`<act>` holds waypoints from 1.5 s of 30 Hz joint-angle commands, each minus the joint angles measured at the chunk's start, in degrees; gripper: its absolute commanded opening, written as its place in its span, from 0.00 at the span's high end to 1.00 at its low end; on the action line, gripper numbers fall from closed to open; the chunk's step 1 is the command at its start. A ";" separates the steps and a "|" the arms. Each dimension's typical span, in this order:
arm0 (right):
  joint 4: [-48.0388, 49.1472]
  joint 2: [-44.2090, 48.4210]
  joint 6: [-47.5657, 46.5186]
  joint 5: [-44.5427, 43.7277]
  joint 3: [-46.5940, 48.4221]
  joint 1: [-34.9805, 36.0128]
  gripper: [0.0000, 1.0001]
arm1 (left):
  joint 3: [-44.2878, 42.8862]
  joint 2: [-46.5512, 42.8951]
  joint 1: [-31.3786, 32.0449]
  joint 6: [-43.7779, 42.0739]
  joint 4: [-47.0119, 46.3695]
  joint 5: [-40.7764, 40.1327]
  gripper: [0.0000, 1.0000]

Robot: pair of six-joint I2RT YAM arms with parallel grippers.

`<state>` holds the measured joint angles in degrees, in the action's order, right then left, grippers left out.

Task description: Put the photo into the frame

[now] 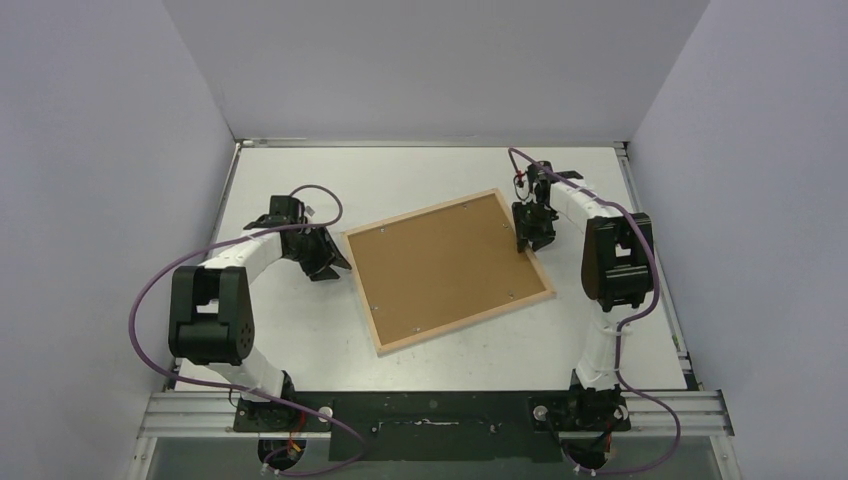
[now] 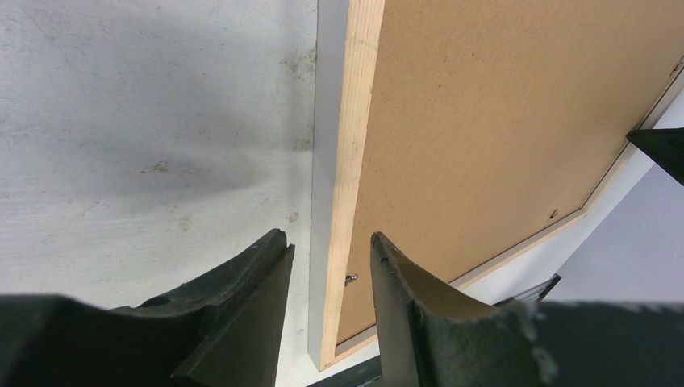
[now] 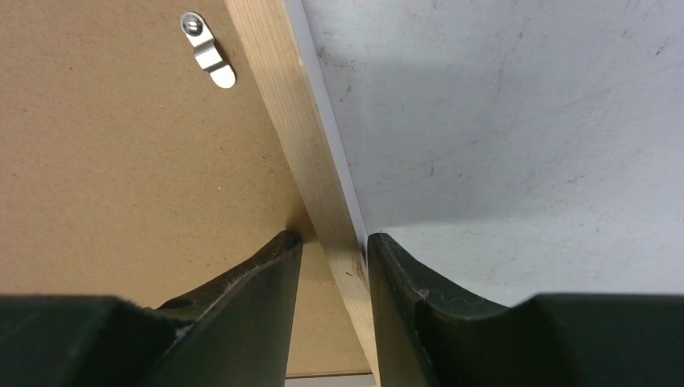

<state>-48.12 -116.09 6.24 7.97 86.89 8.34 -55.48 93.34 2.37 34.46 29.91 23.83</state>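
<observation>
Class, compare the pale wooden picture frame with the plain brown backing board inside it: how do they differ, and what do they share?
The pale bare-wood frame has a white outer side; the plain brown backing board is even brown. The frame is a thin outer rim; the board is a wide sheet filling it, so slightly smaller. Both are rectangular and lie flat, equally skewed, on the white table.
</observation>
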 commanded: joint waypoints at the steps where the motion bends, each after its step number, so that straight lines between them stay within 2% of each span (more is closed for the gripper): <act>1: 0.70 0.12 -0.44 -0.70 -1.11 0.23 0.65 | 0.63 -3.77 -0.53 -1.15 0.13 -0.06 0.61; 4: 1.36 0.67 -0.55 -0.56 -2.10 0.34 0.67 | 0.75 -4.19 -0.53 -1.21 0.43 0.07 0.60; 12: 5.50 3.53 3.68 -1.49 -5.48 0.19 0.94 | 1.20 -5.83 -0.59 -2.38 1.78 -1.05 0.59; 15: 9.56 6.49 7.74 -2.38 -8.76 0.35 0.99 | 0.27 -6.69 -0.68 -4.05 4.16 -4.70 0.58; 23: 19.84 17.36 24.59 -6.98 -22.06 0.41 1.00 | 1.32 -8.69 -0.88 -4.05 5.40 -6.32 0.56; 34: 21.76 24.41 46.74 -15.25 -34.64 0.67 1.00 | 5.14 -11.73 -0.79 -0.31 4.81 -5.55 0.56; 36: 22.81 25.00 49.99 -14.80 -36.02 1.45 0.97 | 5.65 -12.07 -0.66 -0.08 5.06 -5.20 0.55; 40: 23.31 26.32 49.70 -14.72 -35.59 3.87 0.89 | 6.95 -12.13 -0.32 0.13 4.01 -3.76 0.55; 42: 22.51 27.32 48.26 -15.15 -34.90 4.50 0.80 | 8.01 -11.78 -0.11 0.41 2.38 -2.23 0.55; 45: 22.20 30.62 45.72 -16.33 -34.90 4.69 0.58 | 8.47 -10.71 0.37 1.14 0.08 -0.09 0.55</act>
<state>-26.87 -91.00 50.37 -5.74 51.66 12.47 -47.53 82.72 2.09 34.39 33.80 19.99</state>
